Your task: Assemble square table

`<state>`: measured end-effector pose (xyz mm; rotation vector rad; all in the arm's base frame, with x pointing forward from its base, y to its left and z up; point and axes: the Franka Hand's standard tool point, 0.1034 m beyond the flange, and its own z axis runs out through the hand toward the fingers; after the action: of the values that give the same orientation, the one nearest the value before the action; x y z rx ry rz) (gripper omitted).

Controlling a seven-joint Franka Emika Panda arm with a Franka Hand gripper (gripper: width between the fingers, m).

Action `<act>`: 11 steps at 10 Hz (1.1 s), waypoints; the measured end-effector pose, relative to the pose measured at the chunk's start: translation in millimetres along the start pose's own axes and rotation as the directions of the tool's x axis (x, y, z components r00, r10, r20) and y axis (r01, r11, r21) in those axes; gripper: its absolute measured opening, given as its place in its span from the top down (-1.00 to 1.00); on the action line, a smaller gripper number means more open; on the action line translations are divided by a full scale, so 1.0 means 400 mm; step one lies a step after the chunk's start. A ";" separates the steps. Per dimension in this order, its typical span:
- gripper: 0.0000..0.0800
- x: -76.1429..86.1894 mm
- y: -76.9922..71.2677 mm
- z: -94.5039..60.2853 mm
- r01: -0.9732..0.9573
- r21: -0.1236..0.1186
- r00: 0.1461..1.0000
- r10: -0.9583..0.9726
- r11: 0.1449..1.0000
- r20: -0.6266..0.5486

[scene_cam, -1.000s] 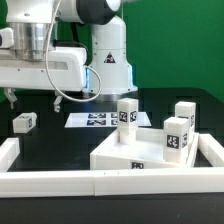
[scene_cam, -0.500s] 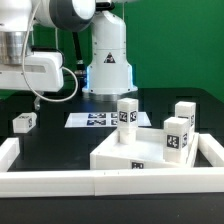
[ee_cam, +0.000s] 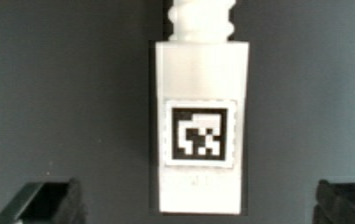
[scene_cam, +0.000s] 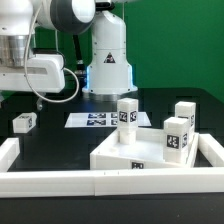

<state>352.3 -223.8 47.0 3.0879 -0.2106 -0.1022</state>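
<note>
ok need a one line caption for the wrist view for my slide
Open gripper poised over a lone tagged white leg lying on the black table.

We see a glossy white robot arm with rounded shells, dark grey joint bands, and a blue-lit ring near its flared base. A white cable loops beside a boxy white wrist housing. In the wrist view, two dark fingertips appear.

Matt white plastic leg
</note>
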 end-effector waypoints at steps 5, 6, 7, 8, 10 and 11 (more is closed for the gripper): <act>-0.62 0.002 -0.025 0.012 0.013 0.070 0.988 -0.024 0.997 0.156; -0.62 0.020 -0.016 0.013 0.024 0.077 0.970 -0.042 0.997 0.240; -0.62 0.036 -0.004 0.024 0.031 0.068 0.962 -0.048 0.997 0.269; -0.62 0.027 0.000 0.036 0.030 0.071 0.938 -0.053 0.997 0.343; -0.62 0.024 0.016 0.049 0.014 0.064 0.887 -0.042 0.998 0.460; -0.62 0.027 0.011 0.052 0.015 0.072 0.869 -0.049 0.997 0.492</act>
<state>360.9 -230.6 26.0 3.0617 -0.1793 -0.9104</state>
